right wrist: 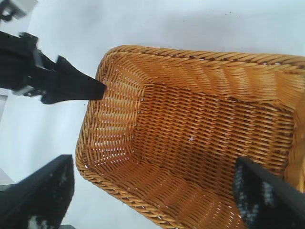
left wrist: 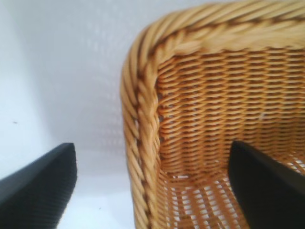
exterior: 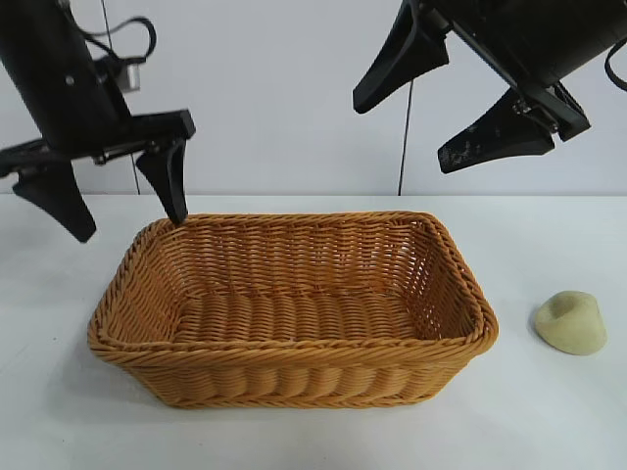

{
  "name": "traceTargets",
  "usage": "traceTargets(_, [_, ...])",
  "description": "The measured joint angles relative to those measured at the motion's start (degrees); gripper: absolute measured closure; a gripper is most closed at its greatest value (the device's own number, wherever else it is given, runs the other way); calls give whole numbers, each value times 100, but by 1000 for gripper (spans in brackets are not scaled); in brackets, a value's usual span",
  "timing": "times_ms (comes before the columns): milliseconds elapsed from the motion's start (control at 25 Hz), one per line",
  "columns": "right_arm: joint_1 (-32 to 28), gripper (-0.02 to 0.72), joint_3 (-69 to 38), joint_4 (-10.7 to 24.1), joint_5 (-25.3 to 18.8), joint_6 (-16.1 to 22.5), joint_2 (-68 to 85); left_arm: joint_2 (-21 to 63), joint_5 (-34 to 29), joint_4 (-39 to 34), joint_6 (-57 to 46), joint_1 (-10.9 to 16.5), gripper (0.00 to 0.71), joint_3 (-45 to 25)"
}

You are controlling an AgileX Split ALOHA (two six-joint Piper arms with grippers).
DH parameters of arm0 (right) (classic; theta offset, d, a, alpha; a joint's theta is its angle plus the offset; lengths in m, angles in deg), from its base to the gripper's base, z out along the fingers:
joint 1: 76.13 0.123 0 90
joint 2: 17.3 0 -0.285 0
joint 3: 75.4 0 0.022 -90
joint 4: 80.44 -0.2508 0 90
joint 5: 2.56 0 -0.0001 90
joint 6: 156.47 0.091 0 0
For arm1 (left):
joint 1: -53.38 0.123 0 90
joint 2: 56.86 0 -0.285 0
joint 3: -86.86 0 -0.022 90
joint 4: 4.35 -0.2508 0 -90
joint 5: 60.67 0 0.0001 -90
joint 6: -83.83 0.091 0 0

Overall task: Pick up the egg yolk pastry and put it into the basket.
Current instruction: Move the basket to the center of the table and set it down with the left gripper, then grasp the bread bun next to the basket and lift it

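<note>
The egg yolk pastry (exterior: 570,322) lay on the tabletop (exterior: 549,411) near its right edge, outside the basket (exterior: 294,377). The left gripper (exterior: 127,201) hung with fingers spread above the basket's left rear corner, empty. The right gripper (exterior: 446,103) hung spread, empty, above its right rear.

Both arms run out past the top of the exterior view, so only their lower ends show. The near wall of the basket (exterior: 294,377) hides part of its floor. Each wrist view shows only a portion of the basket, the rest cut off.
</note>
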Motion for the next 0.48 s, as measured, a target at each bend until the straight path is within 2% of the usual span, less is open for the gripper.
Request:
traceTargets(160, [0,57,0,0,-5,0,0,17,-368,-547,-121,0,82,479])
traceTargets(280, [0,57,0,0,-6,0,0,17,-500,-923,-241,67,82,591])
traceTargets(360, [0,57,0,0,-6,0,0,17,-571,-1003,-273,212,82,596])
traceTargets(480, [0,57,0,0,-6,0,0,17,-675,-1164,-252,577,82,604])
